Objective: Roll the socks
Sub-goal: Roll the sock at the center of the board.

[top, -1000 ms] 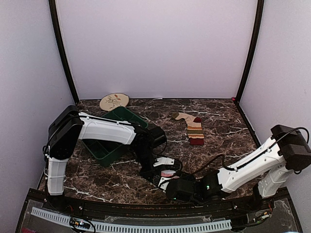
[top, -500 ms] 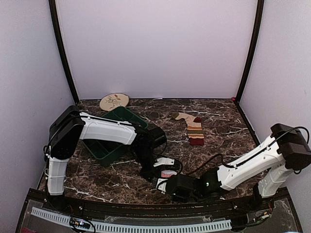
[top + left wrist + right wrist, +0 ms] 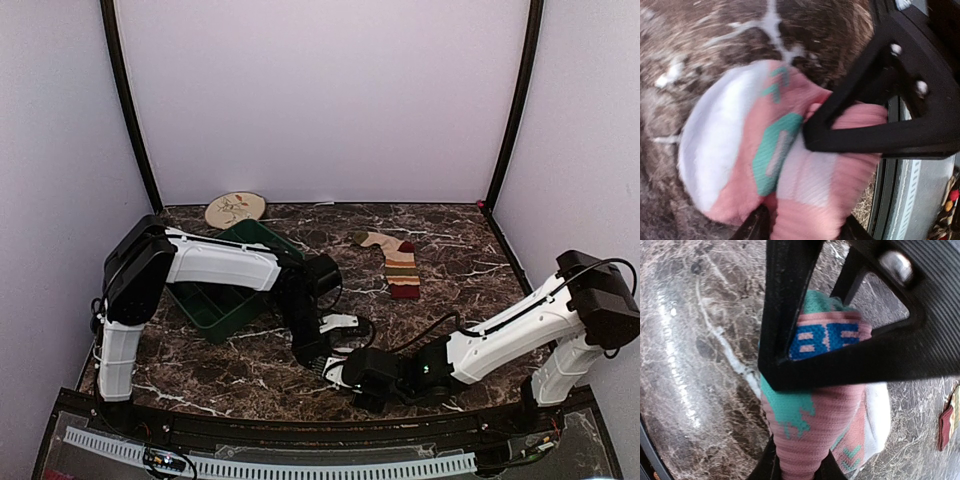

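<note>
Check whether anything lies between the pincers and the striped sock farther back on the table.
Nothing visible: only bare marble lies between the striped sock and the left pincer and right pincer; the green bin sits off to the left. Only the right pincer is shut on the pink sock, though.

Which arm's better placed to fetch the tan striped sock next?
Probably the right: the tan striped fabric sock lies right of centre. Only the right end effector grips the pink mint-spotted fabric sock.

— The black right gripper (image 3: 342, 368) stays put, crowding the black left gripper (image 3: 322, 350)!
— Yes, and the small pink mint-spotted fabric sock (image 3: 765, 165) disappears beneath them in the overhead view.
</note>
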Available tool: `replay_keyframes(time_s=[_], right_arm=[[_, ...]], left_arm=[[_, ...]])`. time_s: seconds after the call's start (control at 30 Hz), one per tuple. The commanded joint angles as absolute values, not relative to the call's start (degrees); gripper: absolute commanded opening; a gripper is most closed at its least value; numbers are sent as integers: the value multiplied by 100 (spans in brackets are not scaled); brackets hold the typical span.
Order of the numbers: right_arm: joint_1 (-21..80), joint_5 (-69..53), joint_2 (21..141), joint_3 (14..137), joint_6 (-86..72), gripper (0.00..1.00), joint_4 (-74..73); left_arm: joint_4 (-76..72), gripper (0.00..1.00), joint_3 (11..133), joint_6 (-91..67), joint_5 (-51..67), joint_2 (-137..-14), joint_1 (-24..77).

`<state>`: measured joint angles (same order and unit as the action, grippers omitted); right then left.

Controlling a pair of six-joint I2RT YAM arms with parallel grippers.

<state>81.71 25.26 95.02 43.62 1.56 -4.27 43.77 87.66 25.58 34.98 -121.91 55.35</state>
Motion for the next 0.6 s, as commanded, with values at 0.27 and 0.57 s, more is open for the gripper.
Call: replay_keyframes(time_s=[0.27, 0.57], right_arm=[[7910, 2039, 9694, 4470, -462, 1, -542], [7725, 1762, 9682, 4642, -872, 1, -721]], left_arm=[[3654, 55, 8136, 1390, 3009, -11740, 5009], [2623, 55, 7076, 1023, 1961, -10825, 4862]])
